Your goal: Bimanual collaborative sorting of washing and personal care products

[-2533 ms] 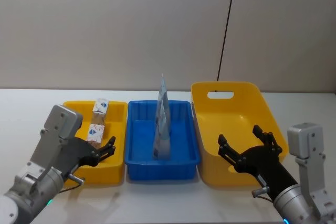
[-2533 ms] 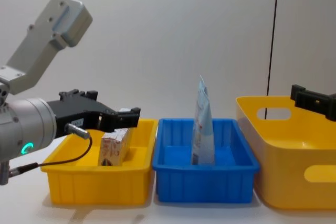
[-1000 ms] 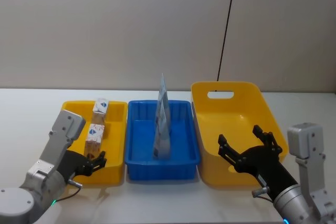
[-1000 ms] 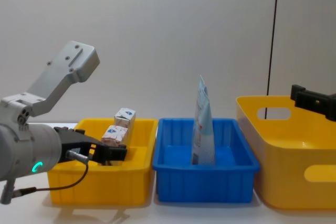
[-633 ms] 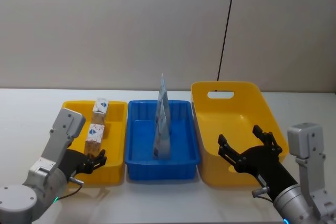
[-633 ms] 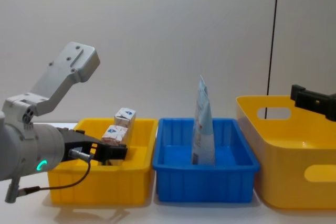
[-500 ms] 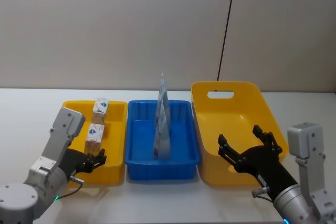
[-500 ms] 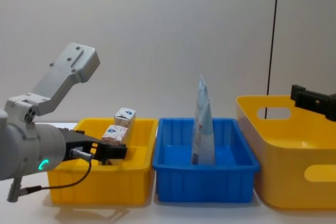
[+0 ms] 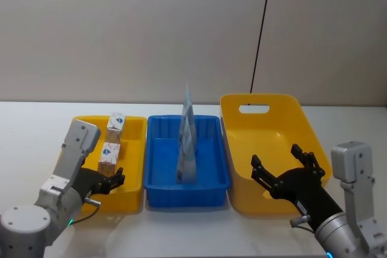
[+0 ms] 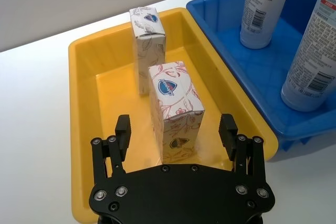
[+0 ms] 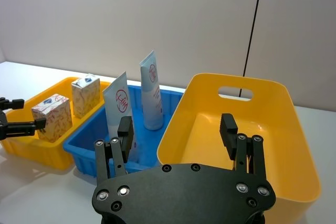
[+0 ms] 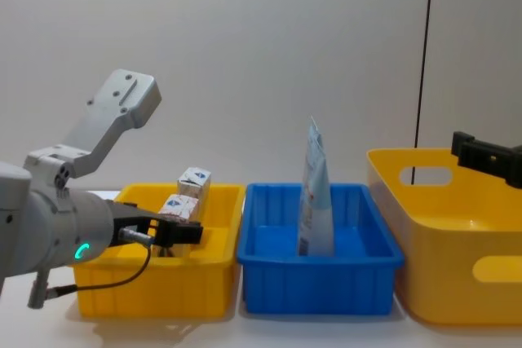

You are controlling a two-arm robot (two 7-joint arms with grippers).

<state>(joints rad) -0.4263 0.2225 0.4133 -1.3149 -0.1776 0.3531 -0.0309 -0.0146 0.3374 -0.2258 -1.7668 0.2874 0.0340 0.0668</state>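
Two cartons stand in the left yellow bin [image 9: 130, 194]: a white carton with red leaf pattern [image 10: 176, 111] nearer me and a smaller tan patterned carton [image 10: 148, 40] behind it. My left gripper [image 10: 176, 129] hangs open over the bin's near end, just short of the white carton [image 9: 109, 155] and not touching it. Two pale tubes [image 11: 118, 108] [image 11: 151, 95] stand cap-down in the blue bin [image 9: 213, 185]. My right gripper [image 9: 275, 156] is open and empty above the front of the large yellow basket [image 9: 266, 101].
The three containers sit side by side on a white table [image 9: 199, 234], with the basket's handle slot [image 9: 254, 110] at its far wall. A grey wall with a black cable [image 9: 261, 28] rises behind. Bare table lies in front of the bins and to the left.
My left gripper drew back and down from beside the near carton to the bin's near end, then shifted slightly. The cartons, the tubes and the right arm stayed put.
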